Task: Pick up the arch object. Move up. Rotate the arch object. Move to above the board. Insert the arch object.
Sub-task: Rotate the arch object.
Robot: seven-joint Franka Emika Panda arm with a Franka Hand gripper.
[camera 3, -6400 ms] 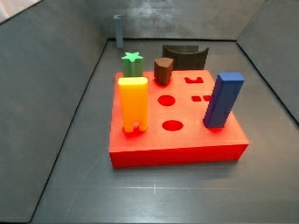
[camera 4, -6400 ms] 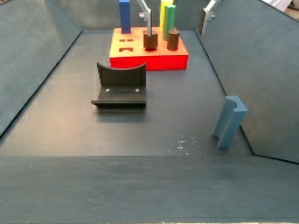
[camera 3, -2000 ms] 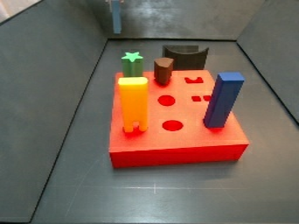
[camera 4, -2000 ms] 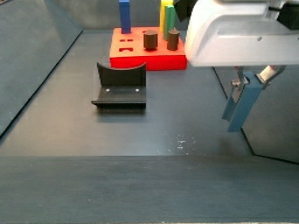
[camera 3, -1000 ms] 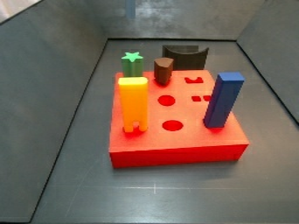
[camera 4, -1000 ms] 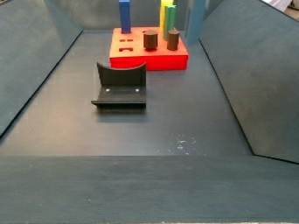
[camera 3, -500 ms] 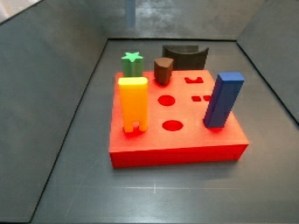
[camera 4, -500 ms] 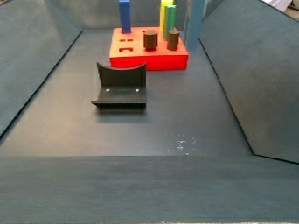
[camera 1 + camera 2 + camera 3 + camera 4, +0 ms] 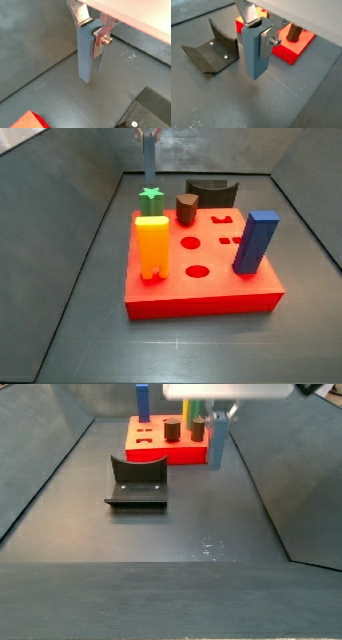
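In both wrist views the claw (image 9: 256, 26) clamps a grey-blue block (image 9: 254, 52) above floor, near board (image 9: 292, 48) and fixture (image 9: 212, 47).

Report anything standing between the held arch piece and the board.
Nothing visible does. The gripper holds the arch piece in the air beside the board. Only the green peg and two brown pegs stand near that edge.
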